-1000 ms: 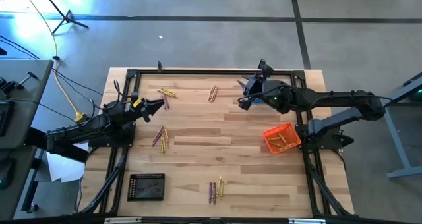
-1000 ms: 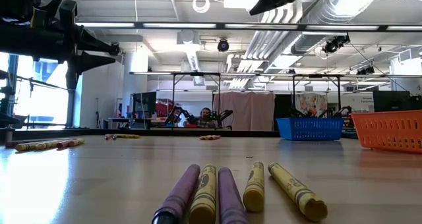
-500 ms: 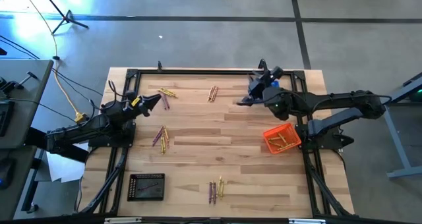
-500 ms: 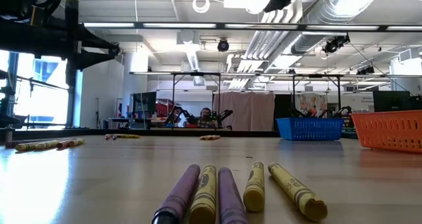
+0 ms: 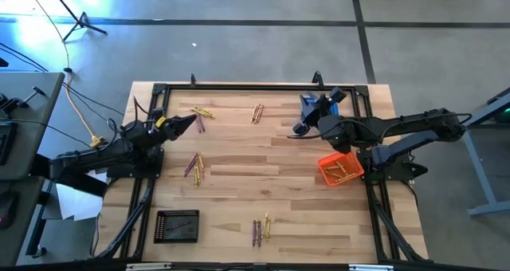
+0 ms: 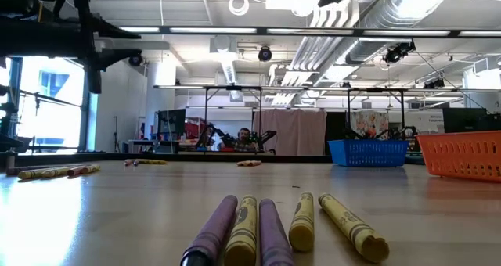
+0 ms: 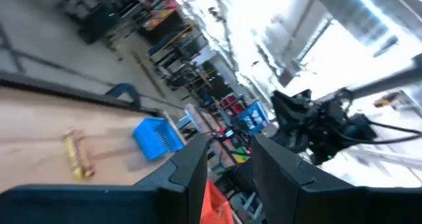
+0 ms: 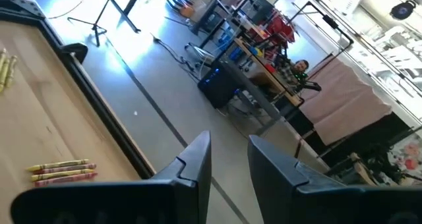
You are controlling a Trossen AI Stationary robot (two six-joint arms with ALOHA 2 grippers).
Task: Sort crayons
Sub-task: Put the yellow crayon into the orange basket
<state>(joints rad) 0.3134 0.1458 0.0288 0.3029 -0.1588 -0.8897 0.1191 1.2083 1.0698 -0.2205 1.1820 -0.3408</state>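
- The crayons lie in small loose bunches on the desk (image 5: 319, 223): one bunch (image 5: 202, 112) near the far edge just ahead of the left pincer (image 5: 192, 120), another (image 5: 257, 112) at far centre, a third (image 5: 194, 167) on the left half, a fourth (image 5: 260, 229) near the front edge, and a few already in the orange basket (image 5: 339, 168).
- Both pincers are parted a little with nothing between the fingers (each wrist view shows a clear gap); the right pincer (image 5: 298, 128) hangs raised between the far-centre bunch and the blue basket (image 5: 320, 103).
- Risk: the sticks in each bunch touch side by side, so narrowly parted fingers coming down could nudge or roll neighbours, or catch two colours at once and put one in the wrong basket.
- Risk: the left pincer points nearly level, so a hurried descent could miss its bunch.
- The high view alone shows the black basket (image 5: 177, 225) and all four bunches; the low view alone shows the front crayons (image 6: 283, 225) close enough to tell purple from yellow.
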